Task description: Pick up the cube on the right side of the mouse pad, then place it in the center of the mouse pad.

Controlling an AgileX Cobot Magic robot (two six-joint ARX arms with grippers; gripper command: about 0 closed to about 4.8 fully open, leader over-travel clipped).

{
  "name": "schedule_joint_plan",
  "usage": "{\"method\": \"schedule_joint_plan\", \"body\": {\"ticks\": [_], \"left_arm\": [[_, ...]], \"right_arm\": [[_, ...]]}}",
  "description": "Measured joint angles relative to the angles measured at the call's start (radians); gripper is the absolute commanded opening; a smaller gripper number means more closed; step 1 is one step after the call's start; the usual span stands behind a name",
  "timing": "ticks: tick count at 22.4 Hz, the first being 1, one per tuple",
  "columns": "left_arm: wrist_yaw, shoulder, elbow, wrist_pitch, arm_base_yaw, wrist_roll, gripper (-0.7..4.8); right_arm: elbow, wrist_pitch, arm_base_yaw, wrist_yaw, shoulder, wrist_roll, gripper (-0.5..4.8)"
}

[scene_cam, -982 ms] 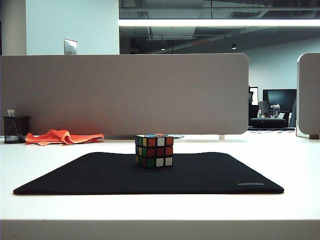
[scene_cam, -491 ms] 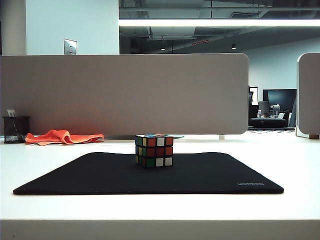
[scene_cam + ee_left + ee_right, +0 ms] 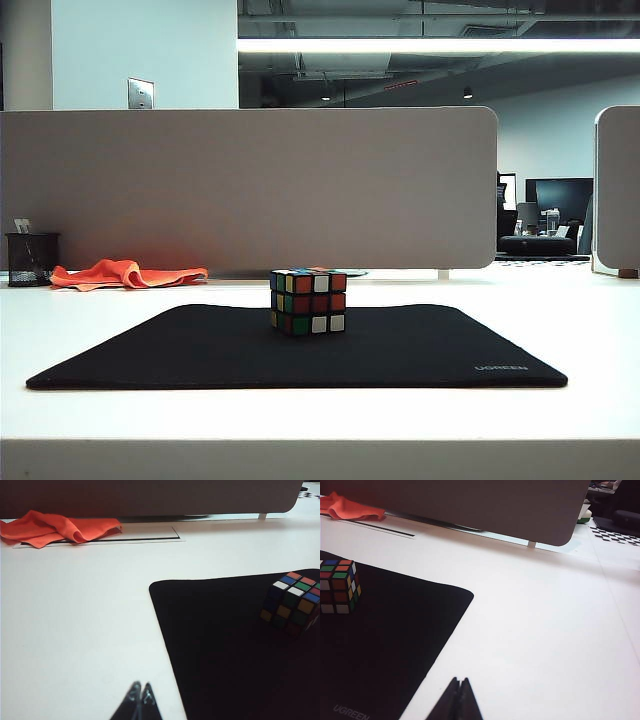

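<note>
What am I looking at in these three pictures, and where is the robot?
One camera faces the table; two ride on the robot's arms. On the white table lies a black mouse pad with a coloured cube near its middle. An orange cloth and a black pen cup sit at the back. The dark points low in the arm views are the left gripper and right gripper: each hangs over the table beside the pad, jaws shut, holding nothing.
</note>
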Motion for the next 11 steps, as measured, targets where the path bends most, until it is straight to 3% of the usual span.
{"method": "schedule_joint_plan", "body": {"ticks": [11], "left_arm": [[0.000,-0.090,0.000,-0.012,-0.001,0.000,-0.05]], "right_arm": [[0.000,-0.008,-0.002,0.000,-0.073,-0.002,0.00]]}}
